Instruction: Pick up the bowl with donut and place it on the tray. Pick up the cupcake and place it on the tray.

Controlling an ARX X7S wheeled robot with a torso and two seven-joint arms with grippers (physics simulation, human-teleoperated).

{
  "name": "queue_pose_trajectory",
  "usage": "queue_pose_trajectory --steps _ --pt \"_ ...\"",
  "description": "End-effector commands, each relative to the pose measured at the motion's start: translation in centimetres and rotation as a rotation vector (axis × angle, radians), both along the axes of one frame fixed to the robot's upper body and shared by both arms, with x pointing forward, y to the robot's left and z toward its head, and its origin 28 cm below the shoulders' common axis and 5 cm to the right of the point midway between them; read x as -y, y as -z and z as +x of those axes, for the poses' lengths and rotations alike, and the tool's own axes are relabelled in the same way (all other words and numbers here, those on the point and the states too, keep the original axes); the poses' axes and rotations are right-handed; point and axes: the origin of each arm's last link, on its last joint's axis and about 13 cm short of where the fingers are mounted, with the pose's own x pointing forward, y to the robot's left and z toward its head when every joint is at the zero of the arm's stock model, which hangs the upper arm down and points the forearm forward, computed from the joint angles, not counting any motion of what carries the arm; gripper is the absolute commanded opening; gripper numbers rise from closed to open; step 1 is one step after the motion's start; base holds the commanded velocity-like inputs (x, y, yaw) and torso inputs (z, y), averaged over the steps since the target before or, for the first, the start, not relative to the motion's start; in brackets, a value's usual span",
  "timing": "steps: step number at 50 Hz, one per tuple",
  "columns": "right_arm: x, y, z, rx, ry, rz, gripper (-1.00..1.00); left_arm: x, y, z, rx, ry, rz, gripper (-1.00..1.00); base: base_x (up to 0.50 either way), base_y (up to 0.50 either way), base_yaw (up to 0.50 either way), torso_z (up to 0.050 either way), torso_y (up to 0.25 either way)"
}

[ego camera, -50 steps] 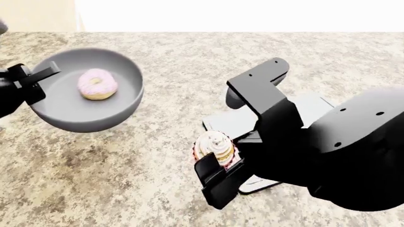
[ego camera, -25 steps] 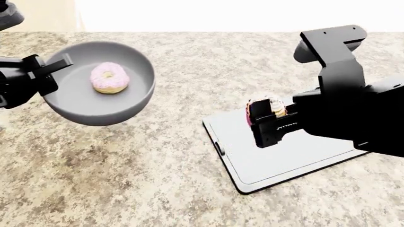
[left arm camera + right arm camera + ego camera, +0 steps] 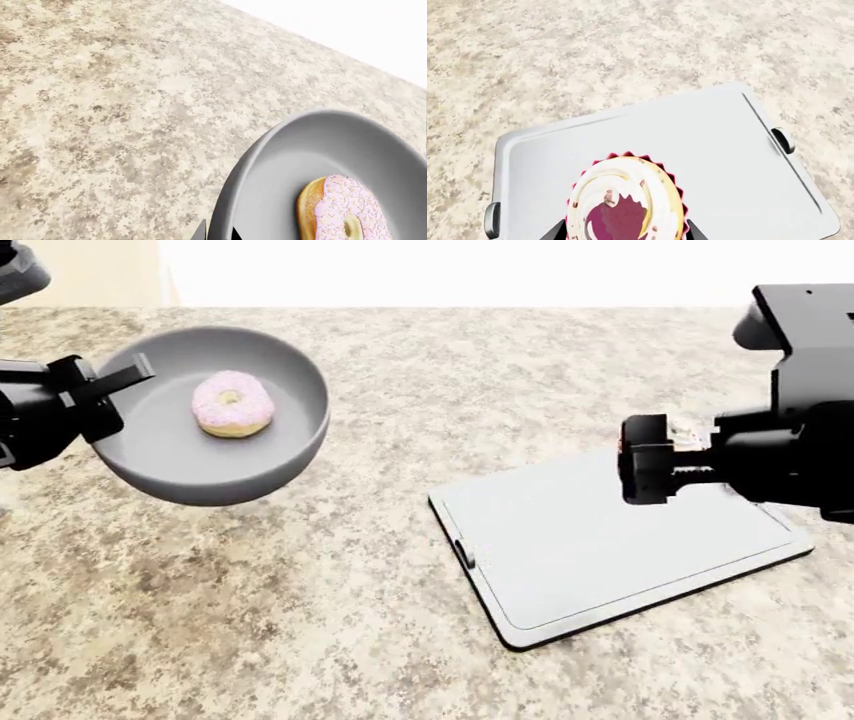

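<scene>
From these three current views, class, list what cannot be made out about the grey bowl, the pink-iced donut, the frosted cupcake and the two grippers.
- Round matte grey bowl, left wrist view: the picture's edges cut off its far side.
- Pink-iced ring donut, left wrist view: its lower part is cut off.
- Pink-wrapped frosted cupcake, head view: mostly hidden by the right gripper.
- Left gripper, head view: fingertips hidden at the bowl's rim.

A kitchen-like simulated scene: speckled granite countertop (image 3: 400, 640) against a plain pale wall (image 3: 507, 270).
</scene>
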Motion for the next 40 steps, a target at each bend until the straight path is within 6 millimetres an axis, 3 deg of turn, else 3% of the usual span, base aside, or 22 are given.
queue_pose_trajectory --steps 1,26,40 --pt "1.5 0.1 -0.1 0.0 0.097 -0.027 -1.0 -0.1 -0.5 -0.1 0.025 -0.004 -0.012 -1.0 0.0 0.0 0.0 0.0 0.0" --pt "3.4 1.1 -0.6 -0.058 0.195 -0.047 -1.0 -0.1 -0.7 -0.1 0.031 -0.006 -0.012 -1.0 0.0 0.0 0.0 0.0 0.001" --pt "3.7 2.2 2.4 -0.052 0.272 -0.086 -1.0 0.0 -0.8 0.0 0.034 0.001 -0.009 -1.0 0.0 0.0 0.0 0.001 0.0"
